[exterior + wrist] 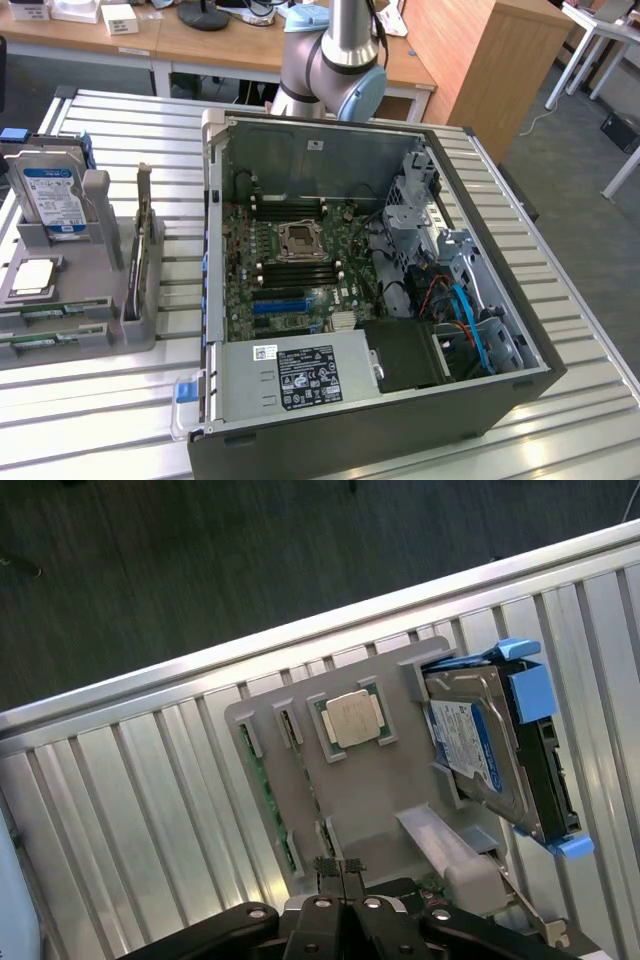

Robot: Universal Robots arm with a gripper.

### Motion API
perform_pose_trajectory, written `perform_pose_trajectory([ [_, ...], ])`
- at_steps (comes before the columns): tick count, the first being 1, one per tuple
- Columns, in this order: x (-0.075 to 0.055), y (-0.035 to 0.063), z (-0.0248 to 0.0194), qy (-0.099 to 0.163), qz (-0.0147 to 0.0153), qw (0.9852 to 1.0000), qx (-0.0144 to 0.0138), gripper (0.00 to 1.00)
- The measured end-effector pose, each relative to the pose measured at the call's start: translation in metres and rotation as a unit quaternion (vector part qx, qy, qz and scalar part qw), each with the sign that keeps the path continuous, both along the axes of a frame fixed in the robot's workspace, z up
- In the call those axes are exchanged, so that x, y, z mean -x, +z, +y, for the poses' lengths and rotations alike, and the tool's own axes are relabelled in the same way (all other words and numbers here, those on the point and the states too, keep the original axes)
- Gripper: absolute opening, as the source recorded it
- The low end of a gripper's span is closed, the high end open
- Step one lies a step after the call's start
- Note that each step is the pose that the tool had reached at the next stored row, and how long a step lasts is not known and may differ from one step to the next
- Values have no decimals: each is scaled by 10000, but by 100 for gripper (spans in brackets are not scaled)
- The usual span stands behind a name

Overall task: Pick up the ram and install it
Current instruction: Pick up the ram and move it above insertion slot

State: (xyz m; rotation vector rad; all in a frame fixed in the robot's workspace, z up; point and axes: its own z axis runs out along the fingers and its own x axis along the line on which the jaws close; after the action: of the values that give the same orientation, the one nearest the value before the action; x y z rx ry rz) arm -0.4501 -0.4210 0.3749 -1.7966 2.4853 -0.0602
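Gripper closed above tray; drive alongside.

Lab: robot arm, wooden desks

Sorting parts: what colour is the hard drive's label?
The label is blue and white; the exterior view shows it best.

A smooth silver tube is recorded on the arm, seated in a rounded grey joint housing. A pale blue end cap is noted at four o'clock on that housing in the exterior view. The gripper is finished in black, with ribbed fingertips and four bright round screw heads set in its linkages.
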Motion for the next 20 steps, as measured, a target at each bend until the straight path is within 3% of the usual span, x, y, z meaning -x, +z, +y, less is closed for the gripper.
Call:
perform_pose_trajectory([
  [20, 0, -9, 0, 288, 0, 9996, 0, 11],
])
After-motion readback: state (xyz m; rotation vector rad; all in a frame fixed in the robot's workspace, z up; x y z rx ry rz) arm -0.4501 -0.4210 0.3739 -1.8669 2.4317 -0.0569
